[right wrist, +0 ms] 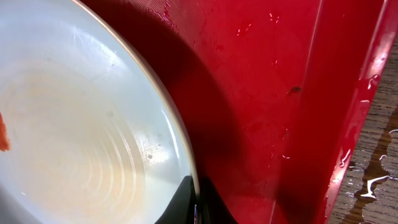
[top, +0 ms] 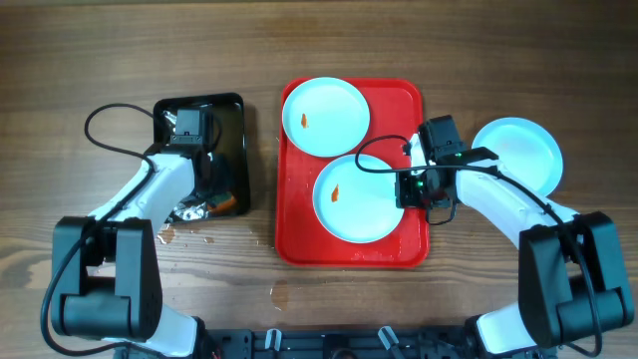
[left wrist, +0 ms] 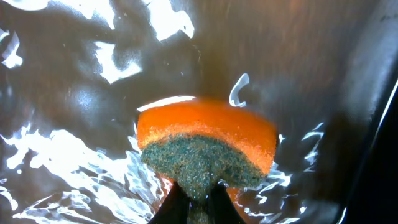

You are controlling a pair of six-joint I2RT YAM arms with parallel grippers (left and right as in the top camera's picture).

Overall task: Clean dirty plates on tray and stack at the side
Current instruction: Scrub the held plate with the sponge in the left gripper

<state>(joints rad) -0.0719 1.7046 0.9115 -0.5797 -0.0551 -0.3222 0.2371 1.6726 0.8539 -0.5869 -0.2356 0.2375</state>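
Two dirty plates lie on the red tray [top: 297,231]: one at the back [top: 325,117] and one in front [top: 357,197], each with an orange smear. A third plate [top: 518,152], with no smear showing, rests on the wood at the right side. My right gripper [top: 409,187] is shut on the front plate's right rim [right wrist: 155,118], over the tray [right wrist: 267,93]. My left gripper [left wrist: 198,199] is shut on an orange sponge with a green scouring face [left wrist: 208,146], held down in the black water tray [top: 231,125].
The black tray of water [left wrist: 298,56] stands left of the red tray. Water drops lie on the wood near the red tray's front left corner [top: 279,294] and beside its right edge [right wrist: 373,180]. Cables run from both arms.
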